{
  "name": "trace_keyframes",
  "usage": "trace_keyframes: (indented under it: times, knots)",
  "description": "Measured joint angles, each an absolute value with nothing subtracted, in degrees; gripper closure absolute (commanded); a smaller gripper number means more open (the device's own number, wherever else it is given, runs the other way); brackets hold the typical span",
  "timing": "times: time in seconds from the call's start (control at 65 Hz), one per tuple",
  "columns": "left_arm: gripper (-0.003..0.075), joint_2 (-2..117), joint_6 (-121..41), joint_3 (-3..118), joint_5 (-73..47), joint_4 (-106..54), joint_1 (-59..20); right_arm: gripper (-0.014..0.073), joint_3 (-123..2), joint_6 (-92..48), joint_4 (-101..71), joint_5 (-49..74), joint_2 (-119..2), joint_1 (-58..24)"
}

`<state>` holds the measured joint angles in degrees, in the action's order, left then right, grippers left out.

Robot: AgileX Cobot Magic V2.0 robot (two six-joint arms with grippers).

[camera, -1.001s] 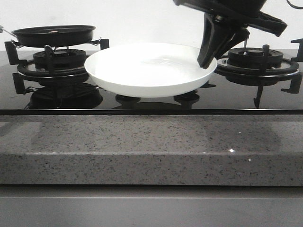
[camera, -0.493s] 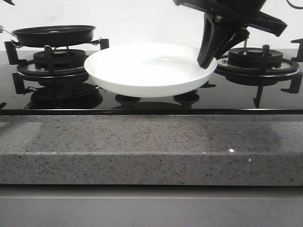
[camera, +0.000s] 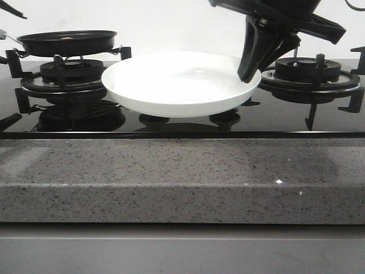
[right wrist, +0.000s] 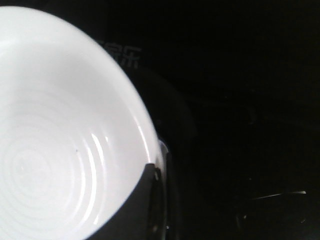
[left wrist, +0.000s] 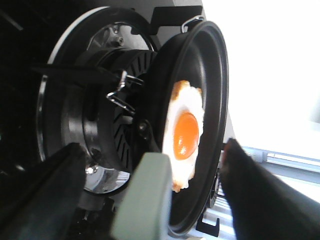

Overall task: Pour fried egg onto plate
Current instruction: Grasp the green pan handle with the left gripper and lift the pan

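- The fried egg (left wrist: 184, 135) lies flat in the black pan (camera: 67, 42) on the left burner (camera: 71, 74), its long axis running toward the pan's handle (left wrist: 142, 200).
- The right gripper (camera: 251, 67) is clamped on the plate (camera: 179, 83) rim (plate level).
- The left gripper (left wrist: 150, 200) fingers stand apart, straddling the handle.

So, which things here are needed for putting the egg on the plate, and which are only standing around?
Needed: fried egg, frying pan holding it, plate, right gripper at the plate's rim.

Only standing around: right burner, granite counter edge.
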<state>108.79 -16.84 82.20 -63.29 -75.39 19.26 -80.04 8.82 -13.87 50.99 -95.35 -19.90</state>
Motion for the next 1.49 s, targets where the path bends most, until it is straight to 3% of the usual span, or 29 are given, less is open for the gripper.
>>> trace_keyframes:
  times: [0.477,1.062,1.493]
  knots:
    - [0.0295,108.79,-15.7,82.3,-67.05,-75.39,21.46,0.0663,-80.04,8.82,-13.87,50.99,-95.35,-19.9]
    - [0.0735,108.79,-15.77,82.3,-67.78,-75.67,21.46,0.0663,-80.04,8.94,-13.87,50.99,-95.35,-19.9]
    - [0.0739,107.87,-21.2,82.3,-67.72,-78.75,21.71,0.0663,-80.04,8.94,-13.87,50.99,-95.35,-19.9]
